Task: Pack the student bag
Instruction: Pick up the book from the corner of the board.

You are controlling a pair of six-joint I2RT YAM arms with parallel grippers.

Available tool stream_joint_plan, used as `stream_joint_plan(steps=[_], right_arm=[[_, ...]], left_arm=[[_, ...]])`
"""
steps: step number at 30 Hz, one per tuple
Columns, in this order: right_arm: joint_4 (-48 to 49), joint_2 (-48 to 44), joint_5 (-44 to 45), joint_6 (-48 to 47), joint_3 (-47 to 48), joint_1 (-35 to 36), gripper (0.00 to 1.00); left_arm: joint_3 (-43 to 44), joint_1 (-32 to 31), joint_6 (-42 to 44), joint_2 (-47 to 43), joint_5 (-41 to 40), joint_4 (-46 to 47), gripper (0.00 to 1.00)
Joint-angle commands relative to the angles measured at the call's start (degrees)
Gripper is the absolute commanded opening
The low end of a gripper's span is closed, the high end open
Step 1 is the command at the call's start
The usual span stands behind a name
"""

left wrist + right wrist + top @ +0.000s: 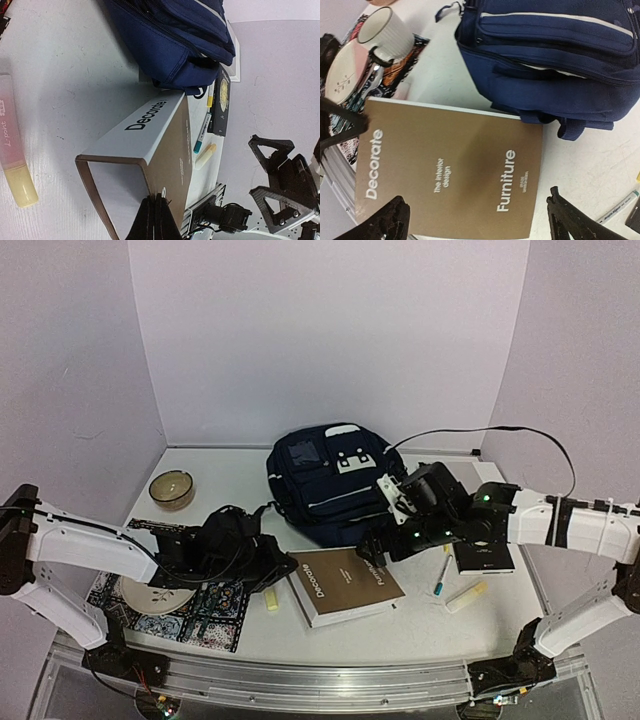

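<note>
My left claw (156, 217) is pinched shut on the cover edge of the brown book (167, 145), a grip seen only from its wrist; my right claw (475, 222) gapes wide above the cover; overhead, the student bag (325, 480) lies just behind the book on the bench (430, 625).

We see the large dark navy fabric backpack (325, 480), thin white stripes, lying flat with its pockets up at the far middle of the table (230, 472).

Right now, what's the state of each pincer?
Left pincer: closed on the cover edge of the book.
Right pincer: open, holding nothing, above the book.
</note>
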Motion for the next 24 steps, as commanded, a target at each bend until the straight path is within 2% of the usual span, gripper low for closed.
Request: stream_joint_plan(steps=[1, 6, 16, 19, 24], right_arm=[[-0.19, -2.78, 1.88, -2.95, -1.7, 3.71, 0.98], [0.16, -0.85, 6.2, -6.55, -0.15, 11.76, 0.98], [1.65, 7.55, 30.27, -20.53, 1.4, 31.59, 0.98], [4.06, 11.09, 35.81, -24.26, 0.38, 34.92, 0.98], [9.06, 15.9, 44.61, -27.12, -0.27, 35.89, 0.98]], left_arm=[[1.19, 0.01, 0.64, -3.3, -3.0, 1.71, 0.0], [1.84, 0.01, 1.29, -3.87, -3.36, 1.16, 0.0], [3.73, 0.01, 2.38, -3.32, -2.7, 0.57, 0.0], [4.07, 0.01, 2.52, -3.2, -2.54, 0.43, 0.0], [4.65, 0.01, 2.41, -3.27, -2.29, 0.21, 0.0]])
